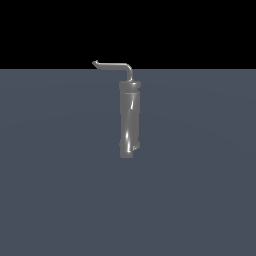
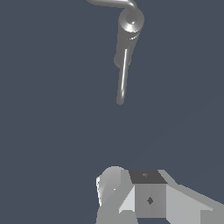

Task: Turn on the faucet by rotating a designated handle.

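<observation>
Worktop [image 1: 55, 200]: the faucet [image 1: 129, 120] stands upright near the middle, the thin handle [image 1: 114, 65] bending off its cap toward the exterior view's left. Your pincer [image 2: 131, 197] is well apart from it, holding nothing; how far open, I cannot tell. Approach the handle's outer end, not the thick body, then push sideways around the cap.

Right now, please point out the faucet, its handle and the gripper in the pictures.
faucet [image 1: 129, 120], exterior view, middle of the upright cylinder body.
handle [image 1: 114, 64], exterior view, horizontal stretch of the thin rod.
gripper [image 2: 131, 197], wrist view, pale blocky part at the frame edge.
</observation>
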Motion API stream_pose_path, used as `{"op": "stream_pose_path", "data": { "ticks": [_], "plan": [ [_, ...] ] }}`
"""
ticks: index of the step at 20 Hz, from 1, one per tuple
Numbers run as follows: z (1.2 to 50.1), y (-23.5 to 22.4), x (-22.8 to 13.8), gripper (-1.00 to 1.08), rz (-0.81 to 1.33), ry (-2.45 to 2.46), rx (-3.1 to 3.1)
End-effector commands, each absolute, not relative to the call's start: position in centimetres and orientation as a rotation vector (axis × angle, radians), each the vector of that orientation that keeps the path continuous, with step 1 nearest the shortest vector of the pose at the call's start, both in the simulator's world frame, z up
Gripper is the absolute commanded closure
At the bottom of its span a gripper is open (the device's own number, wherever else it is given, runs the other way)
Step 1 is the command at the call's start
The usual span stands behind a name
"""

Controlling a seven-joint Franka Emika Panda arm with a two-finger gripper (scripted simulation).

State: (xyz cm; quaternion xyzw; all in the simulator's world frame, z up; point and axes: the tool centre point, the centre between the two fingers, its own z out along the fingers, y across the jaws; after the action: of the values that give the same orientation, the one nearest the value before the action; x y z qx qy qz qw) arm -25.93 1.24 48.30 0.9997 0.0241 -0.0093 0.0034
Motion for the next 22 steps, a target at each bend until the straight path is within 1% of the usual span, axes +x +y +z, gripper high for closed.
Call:
{"op": "stream_pose_path", "data": {
  "ticks": [1, 14, 22],
  "plan": [
    [48.3, 1.2, -25.9, 1.08, -0.029, 0.076, 3.134],
    [47.3, 1.2, -25.8, 1.08, -0.073, 0.115, 3.153],
    [47.3, 1.4, -24.5, 1.08, -0.075, 0.027, 3.17]
  ]
}}
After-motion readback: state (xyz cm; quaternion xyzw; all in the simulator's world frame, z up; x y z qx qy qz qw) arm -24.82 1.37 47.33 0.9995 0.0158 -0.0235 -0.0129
